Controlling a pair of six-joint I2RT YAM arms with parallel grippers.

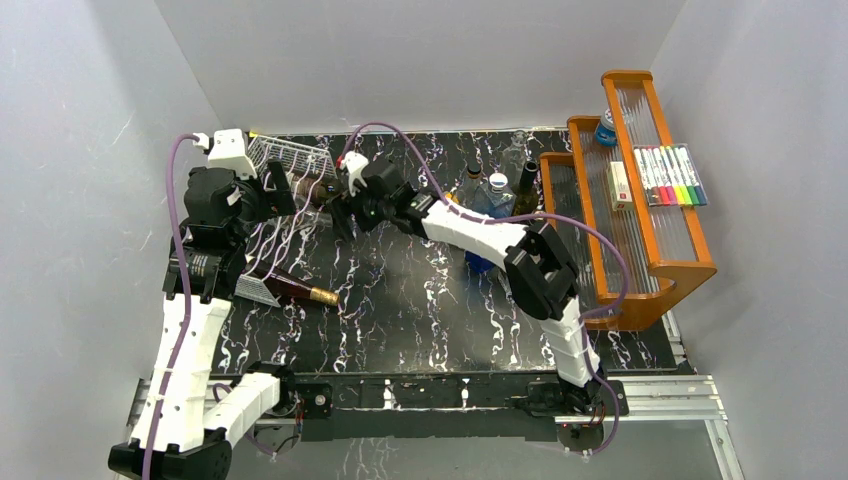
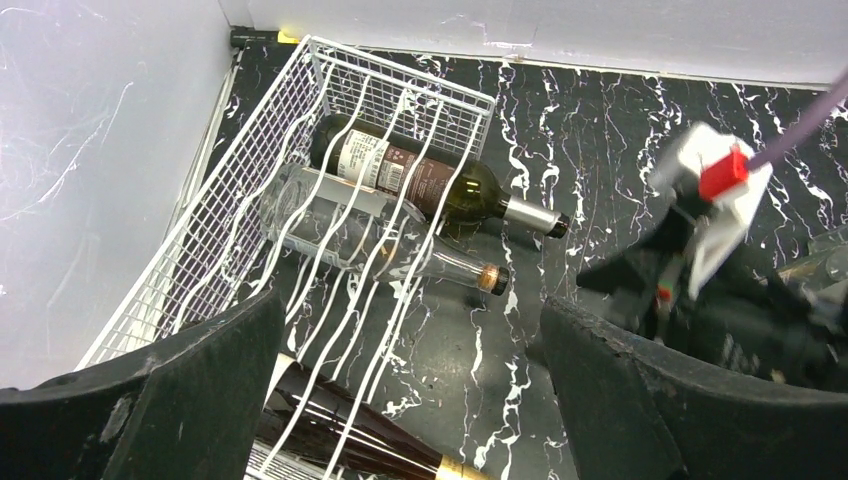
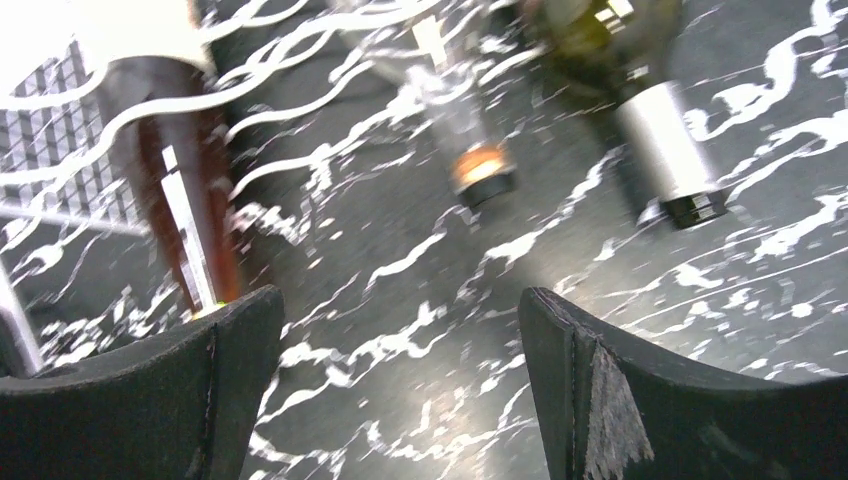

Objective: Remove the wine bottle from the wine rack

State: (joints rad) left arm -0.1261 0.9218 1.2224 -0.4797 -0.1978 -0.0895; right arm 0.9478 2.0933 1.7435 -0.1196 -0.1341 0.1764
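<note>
The white wire-grid wine rack [image 1: 296, 158] stands at the back left and shows in the left wrist view [image 2: 250, 170]. Three bottles lie in it with necks sticking out: a green bottle with a silver cap [image 2: 430, 182], a clear bottle with a copper cap [image 2: 405, 252], and a dark red bottle with a gold neck [image 2: 360, 440] [image 1: 297, 290]. My left gripper [image 2: 410, 330] is open and empty above the rack [image 1: 272, 188]. My right gripper [image 3: 400, 300] is open and empty over the table, just in front of the bottle necks [image 1: 346, 210]; the silver cap [image 3: 668, 150] lies ahead of it.
An orange wooden tiered shelf [image 1: 640, 215] stands at the right with coloured markers [image 1: 670, 175] and small boxes on it. Several upright bottles [image 1: 497, 188] stand at the back middle. The grey side wall [image 2: 90, 150] runs close along the rack's left.
</note>
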